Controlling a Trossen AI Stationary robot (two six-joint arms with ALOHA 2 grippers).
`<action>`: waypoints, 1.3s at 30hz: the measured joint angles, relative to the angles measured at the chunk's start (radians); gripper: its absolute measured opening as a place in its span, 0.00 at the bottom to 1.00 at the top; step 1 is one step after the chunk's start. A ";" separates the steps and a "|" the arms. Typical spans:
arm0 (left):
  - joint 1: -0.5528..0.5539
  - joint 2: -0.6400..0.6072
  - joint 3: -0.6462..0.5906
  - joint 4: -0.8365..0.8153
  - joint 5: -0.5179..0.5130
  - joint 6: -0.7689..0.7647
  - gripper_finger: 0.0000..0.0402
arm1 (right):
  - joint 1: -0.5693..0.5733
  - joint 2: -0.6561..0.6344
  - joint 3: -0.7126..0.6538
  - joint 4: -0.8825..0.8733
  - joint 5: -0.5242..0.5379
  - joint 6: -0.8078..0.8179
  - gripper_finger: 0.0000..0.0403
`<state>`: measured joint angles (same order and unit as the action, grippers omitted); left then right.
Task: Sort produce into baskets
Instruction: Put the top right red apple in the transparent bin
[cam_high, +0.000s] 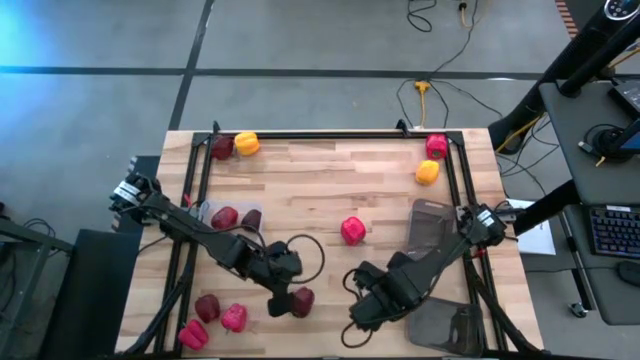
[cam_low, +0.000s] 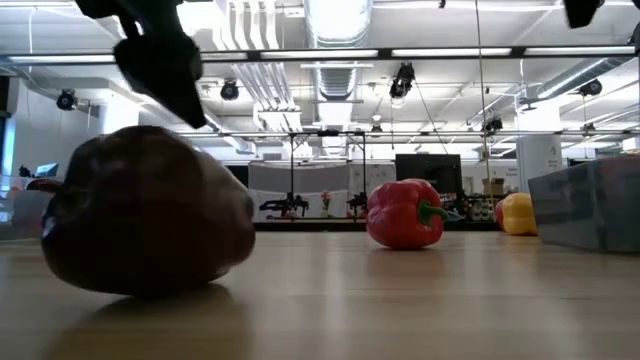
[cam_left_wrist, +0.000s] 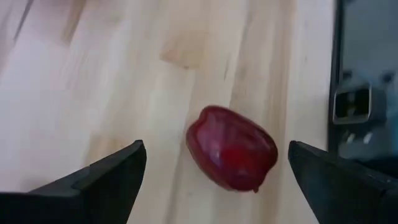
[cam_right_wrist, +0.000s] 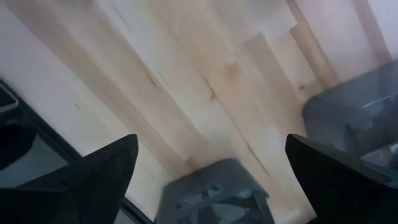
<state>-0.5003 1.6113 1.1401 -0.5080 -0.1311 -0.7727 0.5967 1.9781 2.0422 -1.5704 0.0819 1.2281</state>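
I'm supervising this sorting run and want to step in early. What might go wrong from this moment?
1. The left gripper hangs open over a maroon pepper that sits nearer one finger, so closing may nudge the glossy piece aside instead of gripping it.
2. That pepper lies near the table's front edge; a push might roll it off.
3. The right gripper waits nearby, so the arms may crowd each other.

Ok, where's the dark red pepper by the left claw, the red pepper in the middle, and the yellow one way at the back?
Dark maroon pepper (cam_left_wrist: 231, 147), left wrist view: its glossy middle.
Red pepper (cam_high: 352, 231), high view: its top, mid-table.
Yellow pepper (cam_high: 246, 143), high view: its centre, at the far left corner.
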 joint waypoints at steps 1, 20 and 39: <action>0.000 0.004 0.002 -0.010 0.000 -0.054 0.93 | 0.006 0.000 0.000 0.000 0.004 -0.002 0.99; -0.037 0.221 0.201 -0.124 -0.112 -0.498 0.93 | 0.030 -0.004 -0.003 -0.001 0.086 -0.155 0.99; -0.094 0.442 0.436 -0.257 -0.159 -0.616 0.93 | 0.038 -0.001 -0.004 -0.001 0.071 -0.167 0.99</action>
<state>-0.5943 2.0537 1.5757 -0.7653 -0.2902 -1.3883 0.6351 1.9770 2.0384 -1.5711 0.1531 1.0612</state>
